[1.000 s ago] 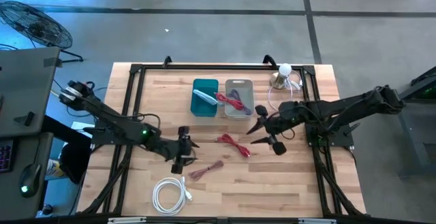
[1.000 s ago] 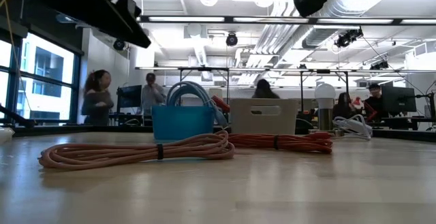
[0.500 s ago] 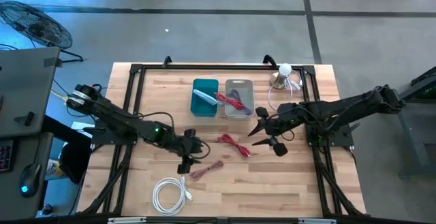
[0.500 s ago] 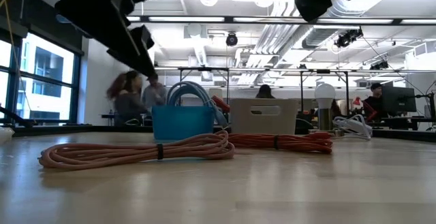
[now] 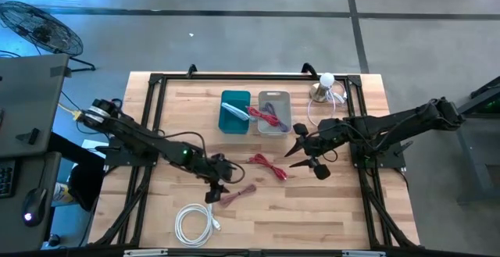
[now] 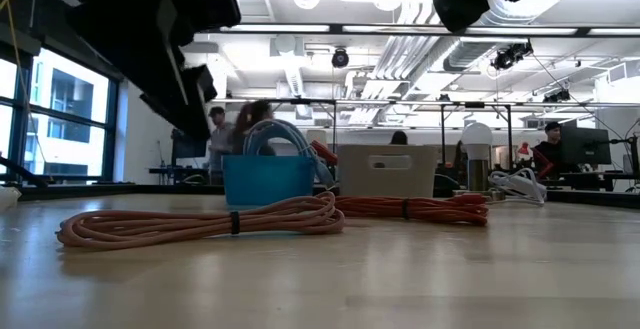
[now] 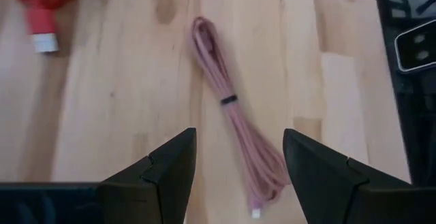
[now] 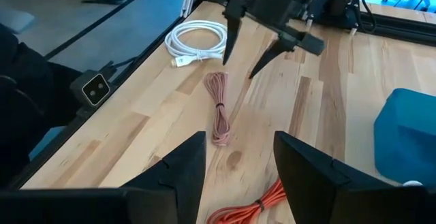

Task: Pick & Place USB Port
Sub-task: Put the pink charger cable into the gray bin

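Note:
A pink USB cable, coiled into a long bundle with a dark tie, lies flat on the wooden table. My left gripper hovers open just left of and above it. In the left wrist view the pink cable runs between and beyond the open fingers of my left gripper, which do not touch it. The right wrist view shows my left gripper pointing down over the pink cable's far end. My right gripper waits open, beside a red cable lying on the table.
A blue bin and a grey bin holding a red cable stand at the table's far middle. A white coiled cable lies near the front edge. A white lamp stands at the far right. People move in the room behind.
My left gripper has moved slightly toward the table's near side and come down, closing in on the pink cable. It has stayed open. The cables have not moved.

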